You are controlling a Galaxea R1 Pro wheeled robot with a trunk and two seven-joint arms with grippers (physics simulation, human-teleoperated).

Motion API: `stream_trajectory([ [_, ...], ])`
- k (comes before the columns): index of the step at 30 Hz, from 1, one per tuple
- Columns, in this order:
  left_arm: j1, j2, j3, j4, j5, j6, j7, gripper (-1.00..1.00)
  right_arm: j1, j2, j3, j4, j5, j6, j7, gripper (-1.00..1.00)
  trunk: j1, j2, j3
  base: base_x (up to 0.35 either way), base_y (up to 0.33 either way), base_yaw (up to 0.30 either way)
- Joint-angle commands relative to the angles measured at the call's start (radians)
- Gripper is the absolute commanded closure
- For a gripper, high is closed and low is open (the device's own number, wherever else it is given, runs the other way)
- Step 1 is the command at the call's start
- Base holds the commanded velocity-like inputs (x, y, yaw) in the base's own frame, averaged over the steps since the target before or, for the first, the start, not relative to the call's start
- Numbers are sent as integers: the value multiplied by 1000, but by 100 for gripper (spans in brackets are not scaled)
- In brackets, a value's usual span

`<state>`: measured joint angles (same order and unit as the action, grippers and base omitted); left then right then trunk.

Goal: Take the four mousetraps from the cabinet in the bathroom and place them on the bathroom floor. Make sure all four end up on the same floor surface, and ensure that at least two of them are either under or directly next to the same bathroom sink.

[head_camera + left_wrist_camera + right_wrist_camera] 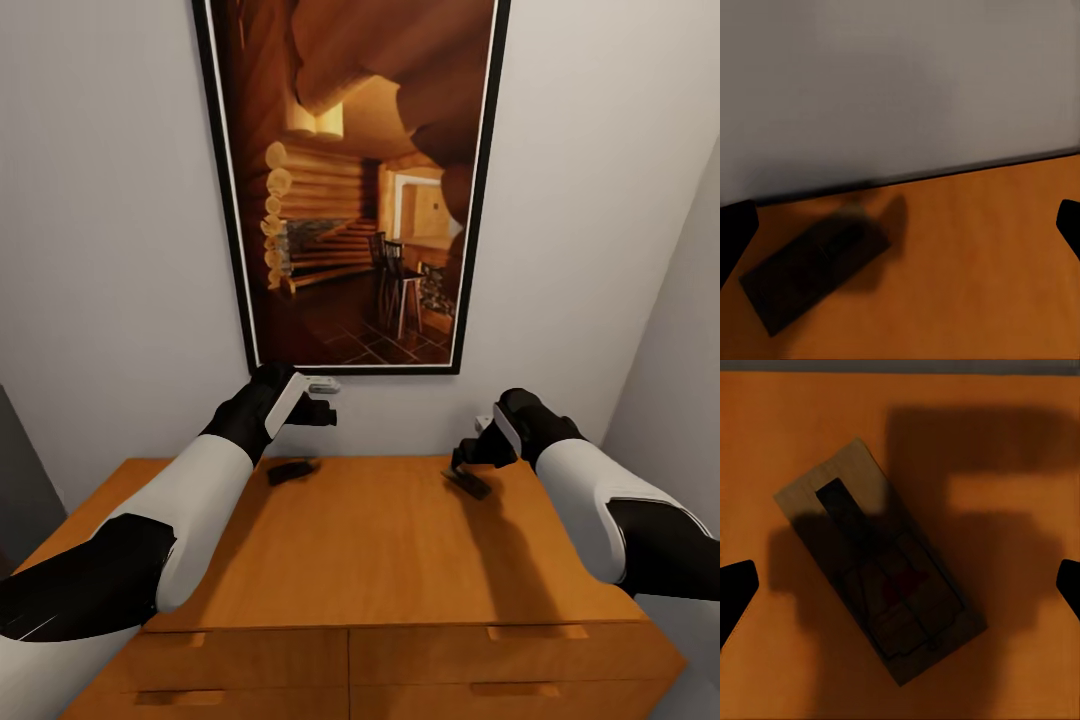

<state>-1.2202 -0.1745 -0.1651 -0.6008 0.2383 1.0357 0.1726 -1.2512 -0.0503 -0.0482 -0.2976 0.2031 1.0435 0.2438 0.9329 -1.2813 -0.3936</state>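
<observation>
Here both hands hover wide open above two mousetraps on the cabinet, below a framed picture.

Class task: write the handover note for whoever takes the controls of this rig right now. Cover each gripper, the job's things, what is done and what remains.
Left gripper: open, empty, above the left mousetrap.
Right gripper: open, empty, directly over the right mousetrap, which lies flat and skewed between the fingertips.
Both traps rest near the back of the cabinet top, by the wall. The other two traps, the floor and the sink are out of view.
Done: nothing grasped, no trap seen placed.
Left: probably lower and close on each trap, carry them to the floor by the sink, then find the remaining two.
</observation>
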Motion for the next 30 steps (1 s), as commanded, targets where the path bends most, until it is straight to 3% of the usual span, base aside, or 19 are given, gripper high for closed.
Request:
stream_trajectory([
  [1,-1,0,-2,-1,11,3,10,-100,-1,0,-5,-1,10,4,8,-100,0,-1,-1,49,0,0],
  [26,-1,0,-3,33,40,11,7,-100,-1,11,-8,6,7,3,4,-100,0,-1,-1,8,0,0],
  [30,-1,0,-3,34,41,11,7,-100,-1,11,-8,26,7,-27,3,-100,0,-1,-1,0,0,0],
])
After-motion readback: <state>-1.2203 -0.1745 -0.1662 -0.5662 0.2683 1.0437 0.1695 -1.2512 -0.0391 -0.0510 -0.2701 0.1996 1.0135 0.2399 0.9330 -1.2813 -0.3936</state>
